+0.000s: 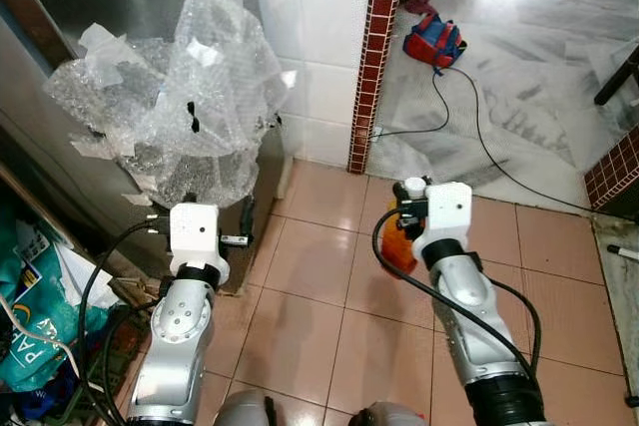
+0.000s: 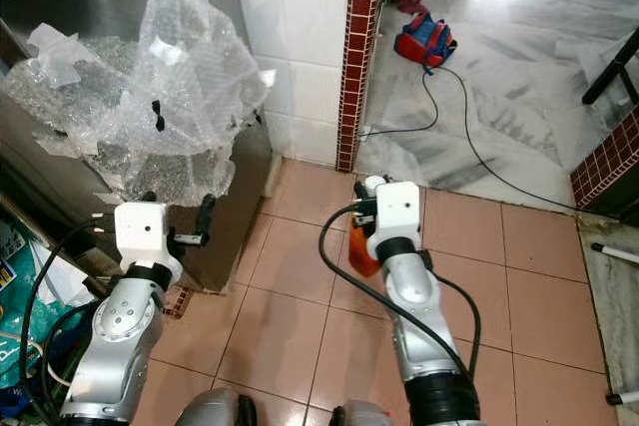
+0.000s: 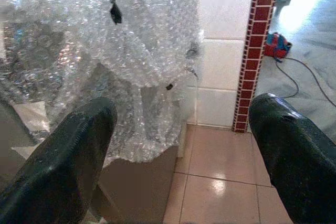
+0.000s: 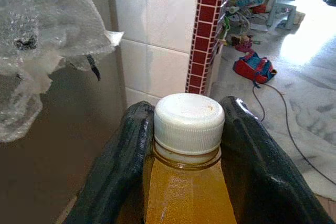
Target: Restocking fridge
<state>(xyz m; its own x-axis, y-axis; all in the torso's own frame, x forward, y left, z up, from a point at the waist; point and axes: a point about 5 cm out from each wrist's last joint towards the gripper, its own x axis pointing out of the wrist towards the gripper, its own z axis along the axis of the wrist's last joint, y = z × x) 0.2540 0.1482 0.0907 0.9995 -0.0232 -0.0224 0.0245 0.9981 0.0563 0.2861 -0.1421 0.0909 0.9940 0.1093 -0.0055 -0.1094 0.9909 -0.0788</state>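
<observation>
The right gripper [image 4: 186,145] is clamped high on the bottle [image 4: 188,192], just under its white cap [image 4: 189,121], so the bottle could swing or slip out (it is full of orange juice). It hangs above the tiled floor [image 1: 300,296]. The left gripper [image 3: 181,156] is spread, empty, facing the bubble wrap [image 1: 180,97].

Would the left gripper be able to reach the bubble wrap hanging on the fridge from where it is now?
Probably yes: the left gripper is open, aimed at the bubble wrap, with nothing between them.
</observation>
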